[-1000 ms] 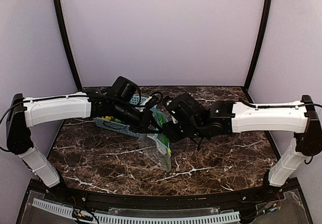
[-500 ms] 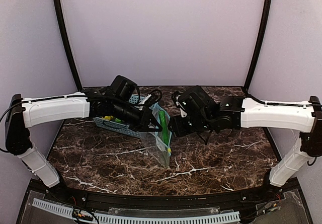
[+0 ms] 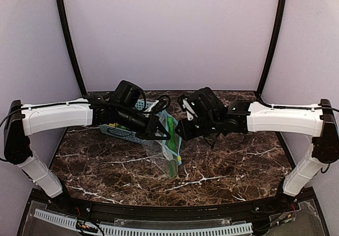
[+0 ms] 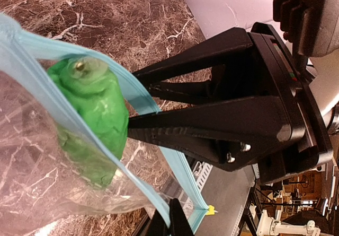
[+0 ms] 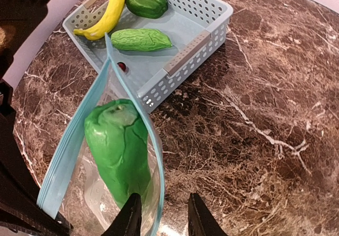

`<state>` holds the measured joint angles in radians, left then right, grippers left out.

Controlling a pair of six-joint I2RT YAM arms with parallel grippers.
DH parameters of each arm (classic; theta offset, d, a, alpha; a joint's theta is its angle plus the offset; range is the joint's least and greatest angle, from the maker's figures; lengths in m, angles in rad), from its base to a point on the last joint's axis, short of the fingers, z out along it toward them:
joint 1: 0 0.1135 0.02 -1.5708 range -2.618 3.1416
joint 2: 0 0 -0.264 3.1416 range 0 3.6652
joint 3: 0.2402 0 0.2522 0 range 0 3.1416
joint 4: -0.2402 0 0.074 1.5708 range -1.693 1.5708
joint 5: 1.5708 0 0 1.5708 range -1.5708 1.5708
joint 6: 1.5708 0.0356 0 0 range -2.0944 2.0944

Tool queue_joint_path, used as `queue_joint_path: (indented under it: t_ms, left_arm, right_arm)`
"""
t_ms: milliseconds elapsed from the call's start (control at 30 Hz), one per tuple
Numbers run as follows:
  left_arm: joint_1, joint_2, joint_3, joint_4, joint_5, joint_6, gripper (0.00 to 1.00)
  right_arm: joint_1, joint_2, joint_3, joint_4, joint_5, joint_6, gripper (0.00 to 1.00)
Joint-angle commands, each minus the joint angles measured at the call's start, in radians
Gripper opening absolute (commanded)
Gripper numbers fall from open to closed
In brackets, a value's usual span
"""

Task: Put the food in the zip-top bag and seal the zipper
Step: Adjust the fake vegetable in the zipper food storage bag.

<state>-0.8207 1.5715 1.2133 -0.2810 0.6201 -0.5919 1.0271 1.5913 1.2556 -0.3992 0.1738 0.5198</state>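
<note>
Top external view: dark marble-patterned table (image 3: 238,167), crossed by the white left arm (image 3: 58,114) and white right arm (image 3: 286,120), tips meeting near its middle. At back left, light-blue slotted basket (image 3: 123,132) resting on the table.

Between the arm tips, clear zip-top bag (image 3: 170,154) held mouth-up, just beside the basket's near corner. At the bag's left end, left gripper (image 3: 157,131), fingers closed on the mouth edge; pinch on the blue strip visible at the bottom of the left wrist view. At the opposite side, right gripper (image 3: 179,132), fingers parted and straddling the near lip; contact with the film not discernible.

Inside the bag, one bright green pepper-like piece (image 5: 119,151), standing on end. In the basket: yellow banana (image 5: 111,10) along the far wall, dark green bell pepper (image 5: 145,0) beside it, cucumber-like piece (image 5: 140,40) lying flat.

Light-blue zipper (image 5: 74,146), its two sides spread apart, mouth open. Low on the bag wall, pale patch (image 5: 94,191), any print too blurred to read. Small dark red item (image 5: 122,66) on the basket floor. Small yellow tab (image 4: 211,210) at one end of the zipper.
</note>
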Motion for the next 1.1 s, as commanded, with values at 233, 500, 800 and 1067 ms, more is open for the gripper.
queue_joint_path:
  t_ms: [233, 500, 800, 1067]
  left_arm:
    - [0.001, -0.101, -0.062, 0.041, 0.014, 0.04, 0.01]
    - [0.002, -0.145, -0.077, -0.065, -0.195, 0.018, 0.01]
    - [0.001, -0.186, -0.143, 0.096, -0.306, -0.122, 0.14]
    - [0.0, -0.163, -0.141, 0.276, -0.196, -0.127, 0.54]
  right_arm:
    - [-0.039, 0.02, -0.006, 0.074, -0.082, 0.014, 0.16]
    - [-0.038, -0.049, -0.042, 0.134, -0.148, 0.037, 0.0]
    - [-0.007, -0.154, -0.138, 0.227, -0.202, 0.036, 0.0]
    - [0.02, -0.156, -0.14, 0.22, -0.177, 0.043, 0.0]
